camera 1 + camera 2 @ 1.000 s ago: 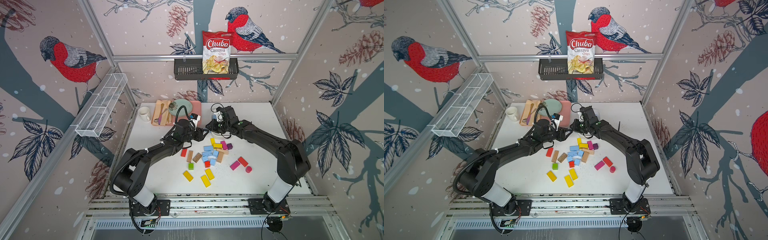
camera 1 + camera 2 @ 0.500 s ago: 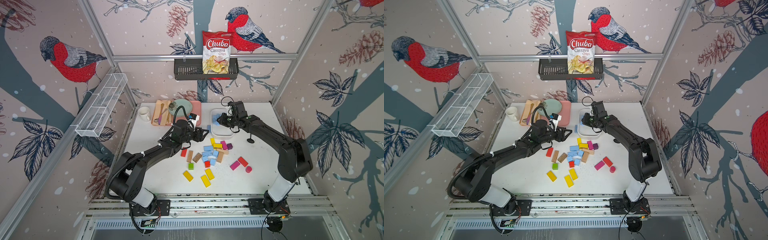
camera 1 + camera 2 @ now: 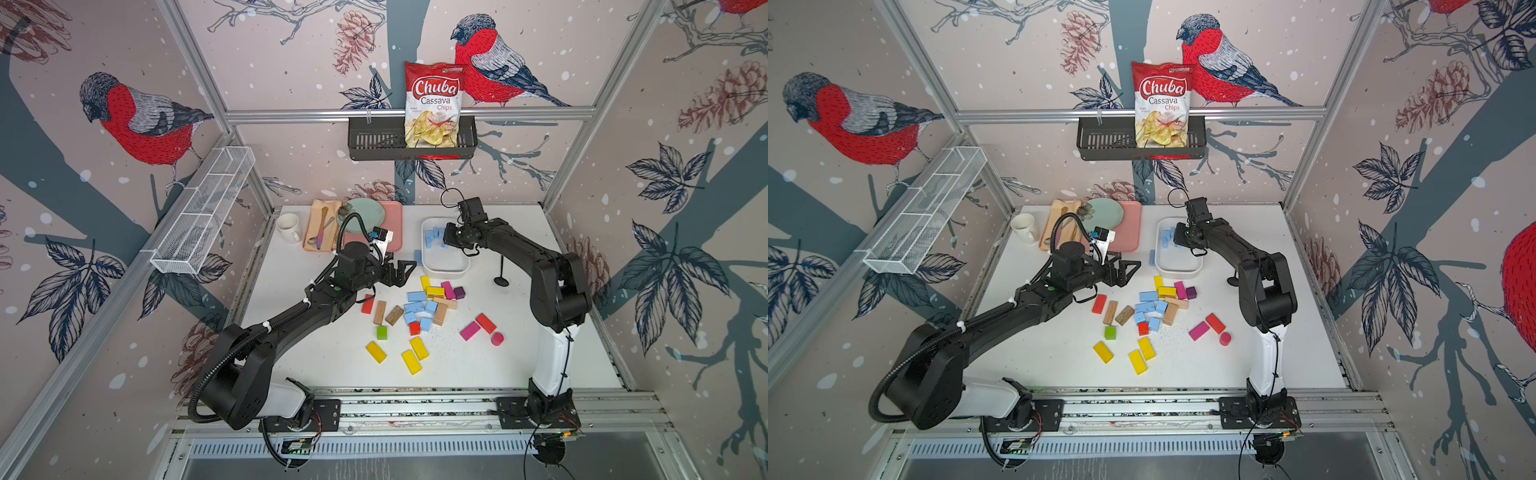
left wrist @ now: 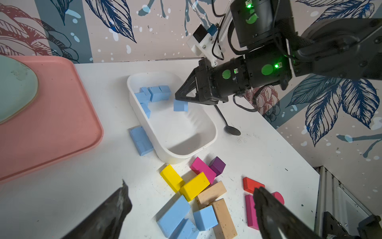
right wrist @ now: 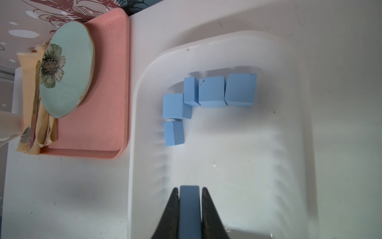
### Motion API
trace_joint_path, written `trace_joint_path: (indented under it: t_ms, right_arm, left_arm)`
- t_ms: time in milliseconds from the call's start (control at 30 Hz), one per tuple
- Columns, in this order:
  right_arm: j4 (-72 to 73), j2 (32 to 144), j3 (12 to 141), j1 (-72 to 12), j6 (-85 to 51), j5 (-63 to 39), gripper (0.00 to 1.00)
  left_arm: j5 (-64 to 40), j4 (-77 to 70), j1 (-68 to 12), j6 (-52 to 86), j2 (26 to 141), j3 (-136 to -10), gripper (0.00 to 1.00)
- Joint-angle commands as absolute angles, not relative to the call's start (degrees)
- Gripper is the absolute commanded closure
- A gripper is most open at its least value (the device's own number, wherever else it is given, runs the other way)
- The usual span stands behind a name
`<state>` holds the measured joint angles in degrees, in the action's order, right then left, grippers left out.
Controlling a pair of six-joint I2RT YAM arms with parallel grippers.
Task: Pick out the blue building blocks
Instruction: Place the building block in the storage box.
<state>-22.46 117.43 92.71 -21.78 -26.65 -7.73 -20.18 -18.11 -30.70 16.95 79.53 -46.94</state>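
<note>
Several blue building blocks (image 5: 211, 91) lie in the far end of the white tray (image 3: 444, 270). My right gripper (image 5: 189, 192) hangs over that tray, shut on one blue block (image 4: 180, 105). Another blue bar (image 4: 141, 140) lies on the table against the tray's outer wall (image 4: 186, 153). More blue blocks (image 3: 417, 307) sit in the mixed pile, also in the left wrist view (image 4: 175, 215). My left gripper (image 3: 405, 270) is open and empty, raised between the pile and the pink tray. In its wrist view my left gripper (image 4: 191, 186) has its fingers wide apart above the pile.
Yellow (image 3: 415, 353), red (image 3: 485, 323), magenta (image 3: 469, 331), purple, green and plain wooden blocks (image 3: 380, 312) are scattered mid-table. A pink tray (image 3: 392, 232) with a green plate, a mug (image 3: 289, 227) and a black spoon-like tool (image 3: 500, 274) stand at the back.
My right gripper has carried a blue block from my left gripper to over the white tray. My left gripper has opened wide and risen a little.
</note>
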Motion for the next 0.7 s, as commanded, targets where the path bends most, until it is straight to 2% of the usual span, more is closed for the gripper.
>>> trace_joint_path:
  t_ms: [0, 667]
  right_arm:
    - [-24.8, 120.3, 95.4, -21.7, -24.9, -5.9, 0.93]
    - [-27.1, 133.6, 107.9, -21.8, -25.7, -6.5, 0.85]
  left_arm:
    - [-19.3, -18.2, -30.6, 15.9, 79.0, -46.5, 0.04]
    - [-19.7, -18.2, -30.6, 16.0, 79.5, -46.4, 0.04]
